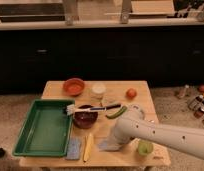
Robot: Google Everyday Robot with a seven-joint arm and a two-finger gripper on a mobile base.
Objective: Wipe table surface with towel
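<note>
The gripper [117, 142] sits low over the front of the table [151, 116], at the right edge of the towel [106, 146]. The arm's wrist covers it, so I cannot tell whether it is open or closed, or whether it has hold of the cloth. The towel lies flat near the front edge, between a yellow stick [86, 146] and a green cup [145, 148]. The space is tight, and that is the main risk. A sweep to the left would likely push the stick into the sponge [74, 149], and a sweep to the right could knock the cup off the edge. Too little pressure could let the towel bunch or slip free. The forearm could also clip the bowl [85, 119] or the brush [90, 108] resting across it.
</note>
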